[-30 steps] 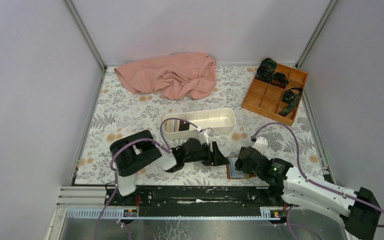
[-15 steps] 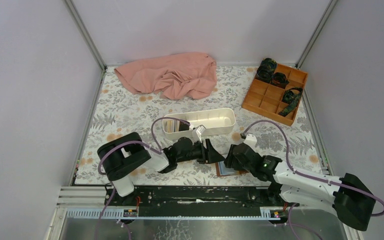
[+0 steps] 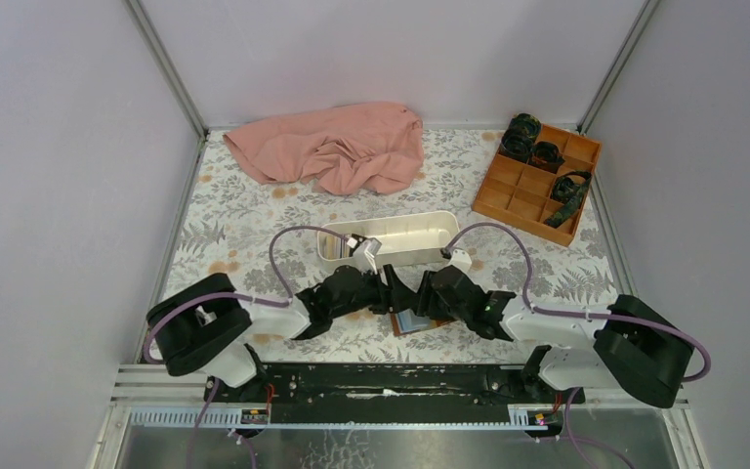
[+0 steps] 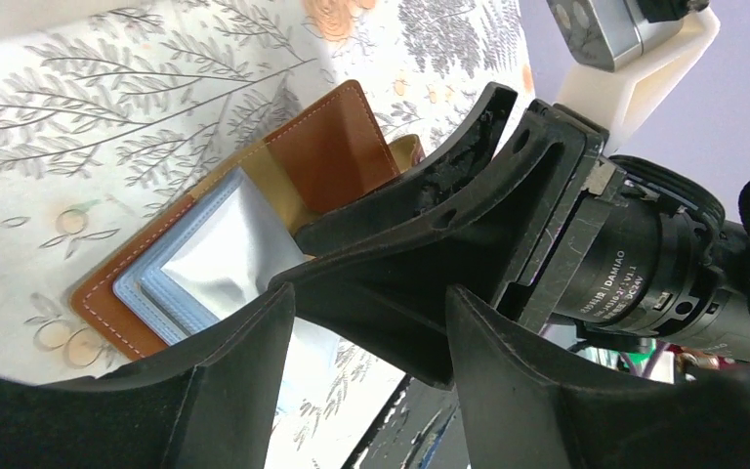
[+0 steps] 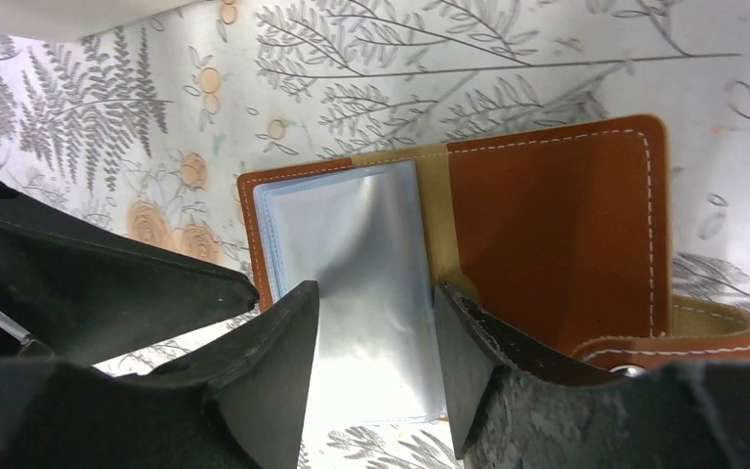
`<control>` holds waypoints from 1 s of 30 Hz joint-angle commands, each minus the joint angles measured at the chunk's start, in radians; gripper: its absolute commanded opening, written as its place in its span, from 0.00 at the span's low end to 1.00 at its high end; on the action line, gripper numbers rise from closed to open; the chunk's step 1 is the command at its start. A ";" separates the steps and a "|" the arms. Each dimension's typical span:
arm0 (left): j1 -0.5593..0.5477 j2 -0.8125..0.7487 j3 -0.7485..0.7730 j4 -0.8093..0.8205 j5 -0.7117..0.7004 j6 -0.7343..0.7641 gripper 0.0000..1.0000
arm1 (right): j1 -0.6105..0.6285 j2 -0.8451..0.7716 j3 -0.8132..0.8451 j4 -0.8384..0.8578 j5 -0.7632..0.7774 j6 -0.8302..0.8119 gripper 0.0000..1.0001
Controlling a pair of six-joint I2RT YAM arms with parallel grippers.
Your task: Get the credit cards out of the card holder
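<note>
The card holder (image 5: 557, 225) is a brown leather wallet lying open on the floral mat near the front edge; it also shows in the top view (image 3: 413, 322) and the left wrist view (image 4: 327, 156). A shiny light-blue and whitish stack of plastic card sleeves lies on its left half, also seen in the left wrist view (image 4: 205, 259). Its snap tab (image 5: 684, 347) sticks out at the right. My right gripper (image 5: 376, 293) is open, its fingers astride the stack's near end. My left gripper (image 4: 371, 303) is open and empty, just left of the wallet, facing the right gripper's fingers (image 4: 430, 215).
A long white oval tray (image 3: 391, 237) stands just behind both grippers, with flat things upright in its left end. A pink cloth (image 3: 337, 145) lies at the back. An orange compartmented box (image 3: 537, 176) with dark items sits at the back right.
The wallet has slid left along the mat with my right gripper over it. My left gripper has backed away to the left, and both arms now meet near the table's middle front.
</note>
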 commanded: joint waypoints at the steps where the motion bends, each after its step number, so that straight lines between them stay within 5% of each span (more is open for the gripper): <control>1: -0.011 -0.092 -0.013 -0.057 -0.055 0.041 0.66 | 0.007 0.071 0.018 0.093 -0.015 0.002 0.54; 10: -0.011 -0.125 -0.087 -0.045 -0.097 -0.003 0.68 | 0.006 0.029 0.006 0.135 0.012 -0.034 0.52; 21: -0.012 0.002 -0.138 0.136 -0.135 -0.091 0.66 | 0.007 -0.003 -0.021 0.128 0.028 -0.029 0.02; 30: -0.012 0.039 -0.136 0.111 -0.165 -0.113 0.66 | 0.008 -0.102 -0.078 0.083 0.068 -0.022 0.00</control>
